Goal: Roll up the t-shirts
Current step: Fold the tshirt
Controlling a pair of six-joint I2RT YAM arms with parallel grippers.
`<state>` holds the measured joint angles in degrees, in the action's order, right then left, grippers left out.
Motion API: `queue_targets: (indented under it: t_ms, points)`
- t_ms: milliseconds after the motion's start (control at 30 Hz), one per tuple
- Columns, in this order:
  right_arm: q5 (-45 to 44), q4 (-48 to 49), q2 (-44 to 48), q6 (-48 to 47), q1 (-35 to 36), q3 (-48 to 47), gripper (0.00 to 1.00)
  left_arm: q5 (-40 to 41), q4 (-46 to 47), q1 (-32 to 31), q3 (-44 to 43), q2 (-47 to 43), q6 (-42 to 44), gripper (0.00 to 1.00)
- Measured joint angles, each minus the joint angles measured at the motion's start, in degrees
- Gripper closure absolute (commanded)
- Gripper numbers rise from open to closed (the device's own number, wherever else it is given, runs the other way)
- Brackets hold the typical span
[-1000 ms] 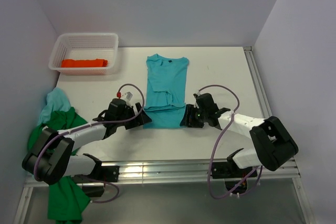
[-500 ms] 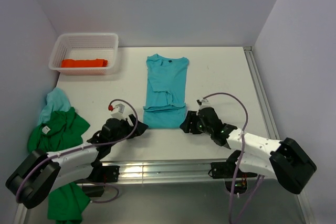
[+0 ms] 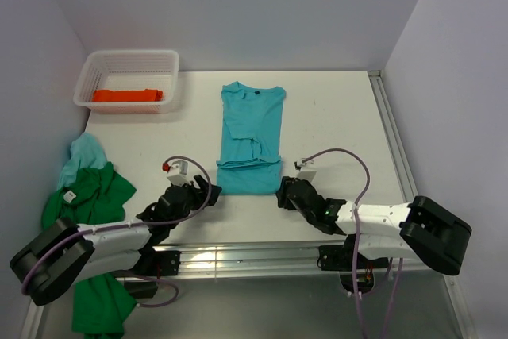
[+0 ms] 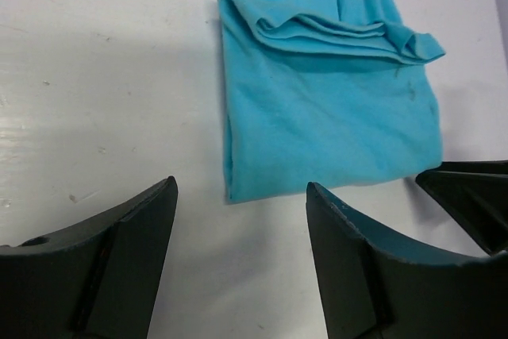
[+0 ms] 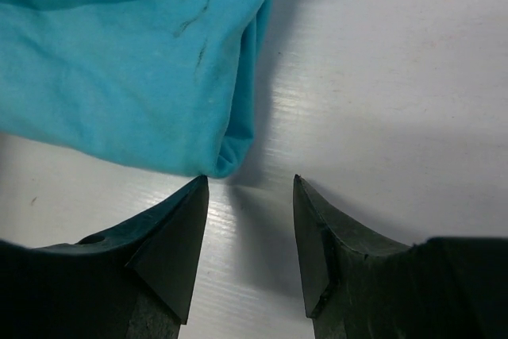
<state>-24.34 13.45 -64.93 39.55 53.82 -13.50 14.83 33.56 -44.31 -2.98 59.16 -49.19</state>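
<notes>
T-shirt (image 3: 252,136), turquoise, laid flat on surface. Left end effector (image 3: 208,194) and right end effector (image 3: 283,190) held open, empty, at its near hem corners. Risk: only top layer pinched, roll skewed.

The turquoise t-shirt (image 3: 251,129) is plain; the basket (image 3: 131,52) is white mesh.

Basket (image 3: 170,77) and t-shirt heap (image 3: 91,192) block the left edge.
</notes>
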Motion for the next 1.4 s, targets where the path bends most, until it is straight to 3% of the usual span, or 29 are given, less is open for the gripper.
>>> queue_targets:
  t_ms: [500,900,1200,1400]
  points:
    - [-1.8,7.1,-2.2,-3.7,0.4,-0.4,0.48,-1.5,13.4,-0.1,0.0,12.8,1.6,0.34]
    - [-1.3,7.1,3.8,-3.6,2.2,0.8,0.44,-3.2,13.8,-0.1,0.0,13.2,1.5,0.36]
    - [-2.2,6.2,-5.0,-3.4,2.3,-1.8,0.5,-3.3,13.8,-0.2,0.0,13.4,1.6,0.36]
    - [-2.7,6.3,-5.7,-3.4,2.3,-2.9,0.54,-3.6,14.5,-0.2,-0.3,14.3,1.6,0.36]
